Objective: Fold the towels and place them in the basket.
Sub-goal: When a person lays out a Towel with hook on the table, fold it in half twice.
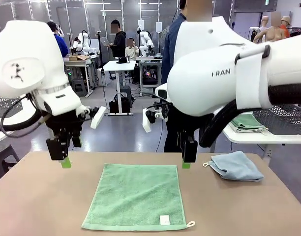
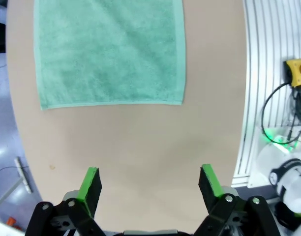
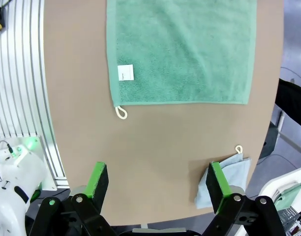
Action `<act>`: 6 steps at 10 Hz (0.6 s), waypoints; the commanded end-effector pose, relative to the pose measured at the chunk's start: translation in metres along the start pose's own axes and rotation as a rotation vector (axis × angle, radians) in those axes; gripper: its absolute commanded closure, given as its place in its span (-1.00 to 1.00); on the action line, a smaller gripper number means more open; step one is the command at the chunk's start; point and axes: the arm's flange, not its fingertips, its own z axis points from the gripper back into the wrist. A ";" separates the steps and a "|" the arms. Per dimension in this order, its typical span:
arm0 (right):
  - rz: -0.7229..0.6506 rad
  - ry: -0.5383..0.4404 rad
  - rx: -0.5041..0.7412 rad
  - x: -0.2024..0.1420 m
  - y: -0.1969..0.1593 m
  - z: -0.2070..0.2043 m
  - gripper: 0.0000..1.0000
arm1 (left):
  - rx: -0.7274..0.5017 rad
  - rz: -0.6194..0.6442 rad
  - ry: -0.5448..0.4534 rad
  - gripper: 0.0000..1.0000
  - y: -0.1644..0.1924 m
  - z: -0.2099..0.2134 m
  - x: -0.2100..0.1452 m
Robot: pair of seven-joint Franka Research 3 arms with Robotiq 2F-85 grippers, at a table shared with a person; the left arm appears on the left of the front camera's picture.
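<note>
- The table [image 1: 37, 196] carries both towels.
- The green towel [image 1: 138, 196] [image 2: 108, 49] [image 3: 182, 49] lies spread flat at its middle, with the label [image 1: 165, 220] [image 3: 125, 73] and loop [image 1: 191, 224] [image 3: 121, 113] at the near right corner.
- The basket [image 1: 283, 119] sits on a second table [image 1: 268, 136] at far right.
- The blue towel [image 1: 236, 166] [image 3: 234, 167] lies crumpled near the far right edge, apart from the green one.
- I see my left jaws wide apart and empty, above bare table off the green towel's far left corner.
- My right jaws, likewise spread and empty, hang between the two towels.
</note>
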 end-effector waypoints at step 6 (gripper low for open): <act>-0.053 0.014 0.057 0.013 0.026 -0.096 -1.00 | -0.027 0.028 0.007 -1.00 -0.027 -0.115 -0.004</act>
